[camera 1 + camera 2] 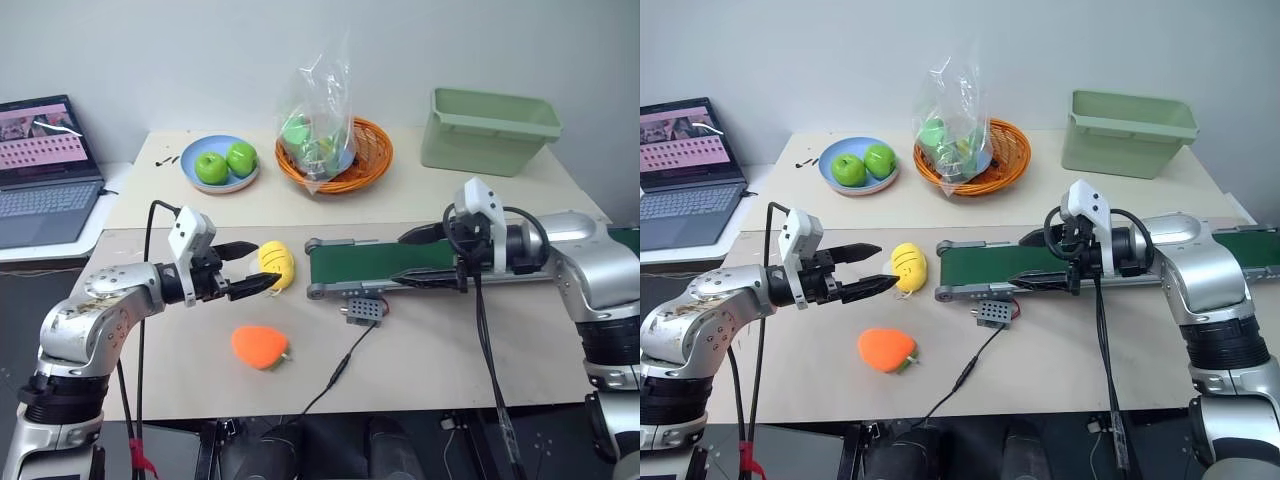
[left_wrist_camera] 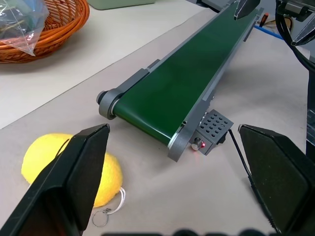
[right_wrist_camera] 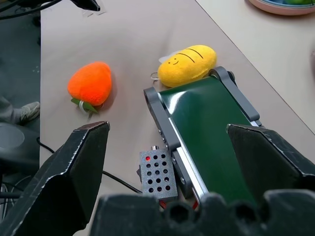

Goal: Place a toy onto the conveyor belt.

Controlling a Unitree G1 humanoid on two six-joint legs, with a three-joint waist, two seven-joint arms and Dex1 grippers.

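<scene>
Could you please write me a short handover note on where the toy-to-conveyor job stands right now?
Left gripper: open, empty, hovering beside the yellow toy, not the target.
Right gripper: open, empty, above the conveyor belt.
Orange toy: lying on the table, nearer the robot than the yellow toy, apart from both grippers and off the belt.
Belt: nothing on it; control box at its near edge.
Done: nothing yet; the toy is not grasped.
Left: probably bring the left gripper down to the orange toy, grasp it, carry it to the belt, release.
</scene>
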